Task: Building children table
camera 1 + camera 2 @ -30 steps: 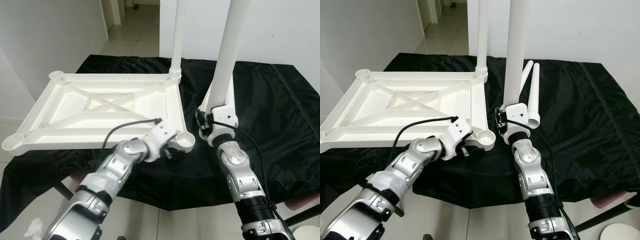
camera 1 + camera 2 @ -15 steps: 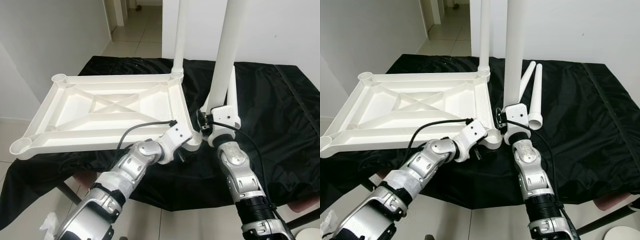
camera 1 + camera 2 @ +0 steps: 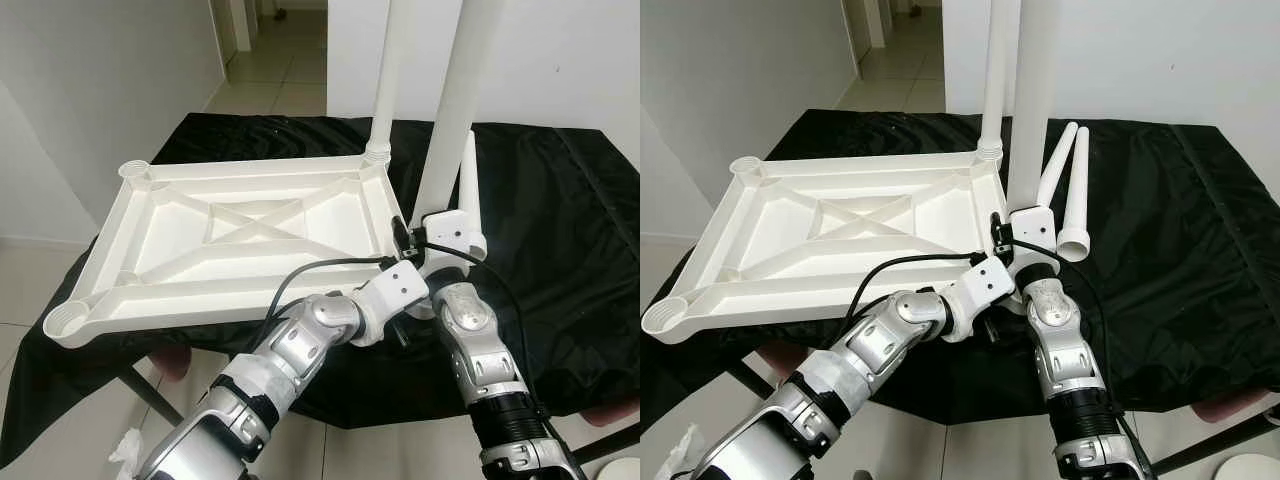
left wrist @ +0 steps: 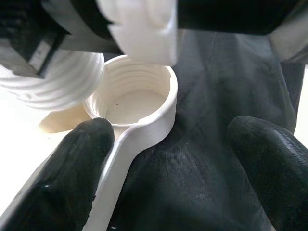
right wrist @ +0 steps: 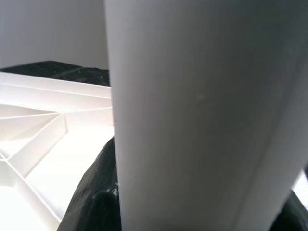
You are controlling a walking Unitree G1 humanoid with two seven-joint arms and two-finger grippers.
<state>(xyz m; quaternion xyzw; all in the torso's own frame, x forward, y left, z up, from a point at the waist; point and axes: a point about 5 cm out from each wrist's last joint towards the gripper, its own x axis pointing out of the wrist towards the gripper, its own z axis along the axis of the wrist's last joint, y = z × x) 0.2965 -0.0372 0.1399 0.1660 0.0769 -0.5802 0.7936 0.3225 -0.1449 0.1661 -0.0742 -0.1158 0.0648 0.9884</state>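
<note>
The white tabletop [image 3: 230, 240] lies upside down on the black-draped worktop [image 3: 560, 230], one leg [image 3: 383, 70] already upright at its far corner. The left tool [image 4: 168, 159] sits spread open around the near threaded socket [image 4: 139, 106], gripping nothing. The right tool [image 5: 108, 192] is clamped on a second leg [image 3: 455, 100], upright just beside that socket.

White plastic tabletop [image 3: 240, 240] is lying upside down, ribbed underside facing up, one leg [image 3: 997, 70] standing upright in its far corner socket. A second leg [image 3: 455, 100] is standing upright beside the near threaded socket [image 4: 134, 103]. Two spare legs [image 3: 1068, 195] are lying alongside.
</note>
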